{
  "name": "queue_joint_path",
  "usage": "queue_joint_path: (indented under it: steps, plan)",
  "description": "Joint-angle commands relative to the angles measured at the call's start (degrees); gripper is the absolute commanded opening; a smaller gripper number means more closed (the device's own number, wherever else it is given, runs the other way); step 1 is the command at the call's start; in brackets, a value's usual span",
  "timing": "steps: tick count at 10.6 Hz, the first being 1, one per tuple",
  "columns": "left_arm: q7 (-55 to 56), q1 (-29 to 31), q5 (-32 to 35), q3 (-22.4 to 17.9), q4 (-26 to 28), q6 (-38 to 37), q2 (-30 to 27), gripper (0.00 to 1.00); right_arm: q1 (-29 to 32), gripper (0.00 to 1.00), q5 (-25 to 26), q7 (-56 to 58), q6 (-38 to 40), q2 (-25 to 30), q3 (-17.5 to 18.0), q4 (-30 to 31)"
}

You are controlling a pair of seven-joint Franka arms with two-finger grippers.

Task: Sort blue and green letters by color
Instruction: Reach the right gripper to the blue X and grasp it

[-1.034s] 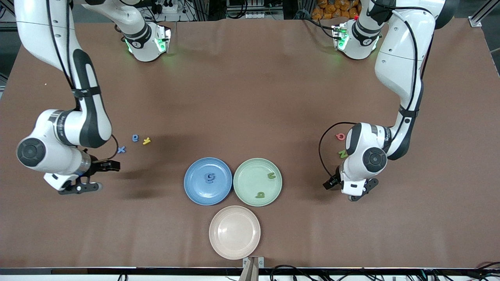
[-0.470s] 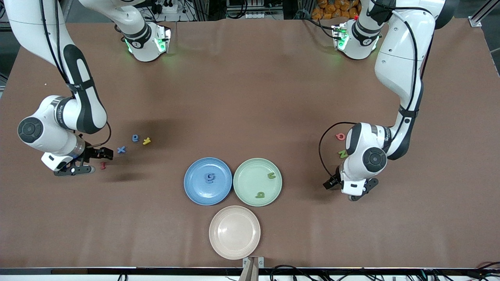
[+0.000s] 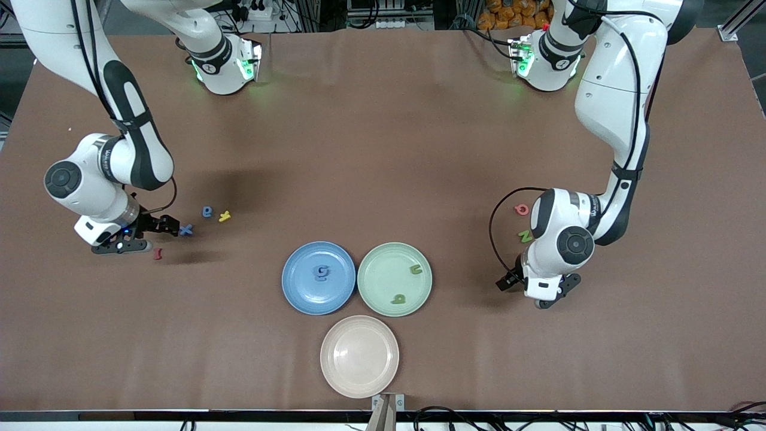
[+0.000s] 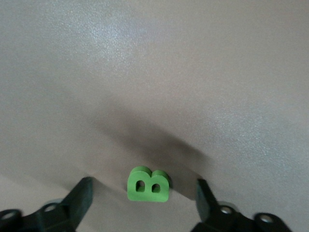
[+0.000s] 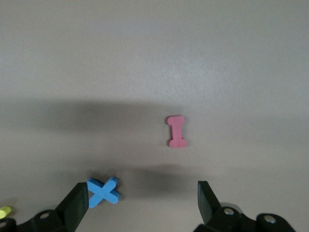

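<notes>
The right gripper (image 3: 143, 236) stood low over the table (image 3: 383, 149) at the right arm's end, jaws spread wide and holding nothing. In the right wrist view the blue x (image 5: 103, 190) lay on the table just beside one finger (image 5: 76, 203), and the red I (image 5: 176, 131) lay between the fingers' lines, apart from both. In the front view the blue a (image 3: 207, 211) and the yellow letter (image 3: 224, 216) lay near the x, toward the table's middle.

The left gripper (image 3: 529, 293) stood low over the table at the left arm's end, jaws spread wide around the green B (image 4: 147, 184) without touching it. The green N (image 3: 525, 236) and the pink letter (image 3: 522, 209) lay farther from the camera, beside the left arm.

The blue plate (image 3: 296, 287) held the blue G (image 3: 321, 273). The green plate (image 3: 383, 263), touching it, held the green u (image 3: 416, 269) and the green p (image 3: 397, 298). The beige plate (image 3: 359, 356) lay nearer the camera.
</notes>
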State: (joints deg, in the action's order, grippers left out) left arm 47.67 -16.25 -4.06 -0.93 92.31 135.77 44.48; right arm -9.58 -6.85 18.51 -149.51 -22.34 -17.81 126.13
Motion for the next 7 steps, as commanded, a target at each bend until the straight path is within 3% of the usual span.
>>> queue_joint_path:
  steps: [1,7]
  plan:
    - [-0.12,-0.01,-0.95,0.05,0.85,0.46,-0.71,0.0,0.27,1.0,-3.33,0.21,-2.89,2.66,0.75,4.82]
    - [0.23,0.16,-1.13,0.05,0.06,0.46,-1.33,0.0,-2.1,1.0,-5.72,-2.6,-5.26,1.96,0.93,6.67]
